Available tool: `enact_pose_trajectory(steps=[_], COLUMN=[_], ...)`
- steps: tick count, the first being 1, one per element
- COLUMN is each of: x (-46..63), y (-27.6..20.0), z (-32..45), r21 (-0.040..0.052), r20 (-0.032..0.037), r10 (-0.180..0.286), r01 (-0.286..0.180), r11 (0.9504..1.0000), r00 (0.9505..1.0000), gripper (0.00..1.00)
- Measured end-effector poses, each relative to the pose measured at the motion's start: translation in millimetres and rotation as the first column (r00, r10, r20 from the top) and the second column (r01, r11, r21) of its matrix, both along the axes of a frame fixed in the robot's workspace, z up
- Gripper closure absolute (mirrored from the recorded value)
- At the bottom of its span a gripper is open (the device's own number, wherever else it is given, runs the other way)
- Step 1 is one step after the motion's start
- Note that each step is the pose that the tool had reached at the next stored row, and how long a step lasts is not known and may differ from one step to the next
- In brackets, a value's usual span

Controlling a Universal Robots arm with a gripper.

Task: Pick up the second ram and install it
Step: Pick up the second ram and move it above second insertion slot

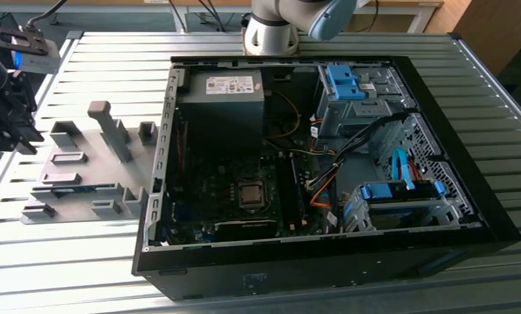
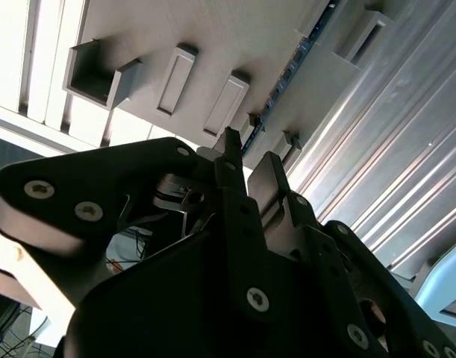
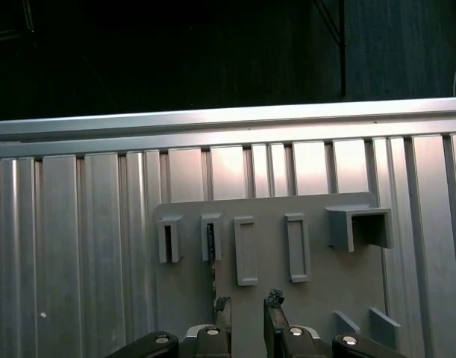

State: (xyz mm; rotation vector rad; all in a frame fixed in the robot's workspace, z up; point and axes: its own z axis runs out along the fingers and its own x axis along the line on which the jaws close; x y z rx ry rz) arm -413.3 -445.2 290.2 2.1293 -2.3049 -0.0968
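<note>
Exterior view first: the open computer case [image 1: 469,196] sits on the slatted desk [image 1: 85,65], and towards the exterior view's left of it is the grey fixture plate [image 1: 90,167]. There is the second ram [image 1: 72,190], a thin blue strip seated in the plate, well apart from the motherboard [image 1: 225,176]. The pincer [image 1: 16,131] hangs above the plate. So nothing is lifted and nothing is installed; whether another stick already sits in the board's slots, we cannot tell.

Over to the second wrist view: the pincer [image 2: 248,165] is spread with nothing between its fingers. The ram [image 2: 289,74] runs on edge along the fixture plate [image 2: 235,30] towards that gap, not touched.

And the first wrist view: the pincer [image 3: 247,304] is again apart and empty above the fixture plate [image 3: 317,253]. The ram [image 3: 213,272] shows edge-on, just beside one finger. We judge this the approach, the grasp not yet made.
</note>
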Motion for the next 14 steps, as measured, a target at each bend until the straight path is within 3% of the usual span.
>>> enact_pose_trajectory(steps=[14], x=[0.1], y=[-3.5], z=[-14.4], r21=[-0.0057], r20=[0.0103], r10=[0.000], r01=[0.000], r11=[1.0000], r00=[0.9999], gripper=[0.69])
